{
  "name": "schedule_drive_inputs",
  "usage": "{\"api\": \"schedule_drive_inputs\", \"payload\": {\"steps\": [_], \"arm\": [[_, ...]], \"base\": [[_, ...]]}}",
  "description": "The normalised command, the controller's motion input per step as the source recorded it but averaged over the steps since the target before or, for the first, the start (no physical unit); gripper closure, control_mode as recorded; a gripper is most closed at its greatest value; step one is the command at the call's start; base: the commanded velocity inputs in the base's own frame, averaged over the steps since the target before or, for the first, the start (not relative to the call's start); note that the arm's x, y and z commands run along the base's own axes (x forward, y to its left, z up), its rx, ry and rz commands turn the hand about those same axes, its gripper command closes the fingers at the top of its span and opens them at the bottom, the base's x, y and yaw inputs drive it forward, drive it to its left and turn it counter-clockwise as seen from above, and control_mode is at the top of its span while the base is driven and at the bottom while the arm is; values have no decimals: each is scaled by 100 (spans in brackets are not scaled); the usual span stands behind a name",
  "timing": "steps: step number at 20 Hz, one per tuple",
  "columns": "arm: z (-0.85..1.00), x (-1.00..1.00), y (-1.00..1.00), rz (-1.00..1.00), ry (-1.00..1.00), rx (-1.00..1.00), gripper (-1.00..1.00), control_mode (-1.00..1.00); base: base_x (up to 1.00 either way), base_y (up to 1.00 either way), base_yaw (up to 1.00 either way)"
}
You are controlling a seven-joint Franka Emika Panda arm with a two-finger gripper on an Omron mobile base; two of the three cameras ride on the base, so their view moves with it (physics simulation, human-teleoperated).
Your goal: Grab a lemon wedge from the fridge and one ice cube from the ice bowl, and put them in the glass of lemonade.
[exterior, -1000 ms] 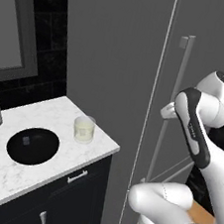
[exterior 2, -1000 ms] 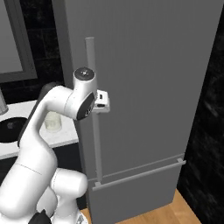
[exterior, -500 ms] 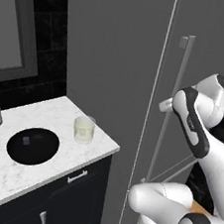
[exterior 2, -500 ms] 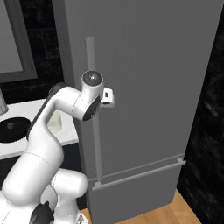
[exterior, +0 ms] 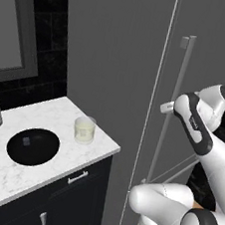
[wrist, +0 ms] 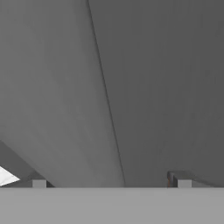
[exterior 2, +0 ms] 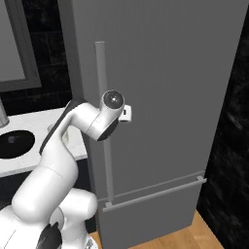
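Gripper [exterior: 166, 107] jaws spread wide, empty, just beside the fridge [exterior: 116, 60] door handle [exterior: 172, 102]. Arm raised, elbow bent, hand level. Glass of lemonade [exterior: 84, 129] and ice bowl [exterior: 33, 145] sit on counter [exterior: 5, 176].

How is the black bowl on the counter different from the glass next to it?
The bowl is black and you cannot see through it; the glass is clear, with pale yellow drink inside. The bowl is wide and low; the glass is narrower and stands taller. The bowl holds a small pale cube; the glass holds only liquid. Both are round and sit apart on the white marble counter.
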Motion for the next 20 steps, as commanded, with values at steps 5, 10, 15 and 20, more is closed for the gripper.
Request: {"api": "schedule_drive_inputs", "payload": {"steps": [5,10,15,20], "arm": [[-13,24,3,0,0,2,-100,-100],[-39,18,16,0,0,2,-100,-100],[-19,36,37,-1,1,0,100,-100],[-11,25,39,-4,0,0,100,-100]], "base": [[0,0,0],[0,0,0],[0,0,0],[0,0,0]]}}
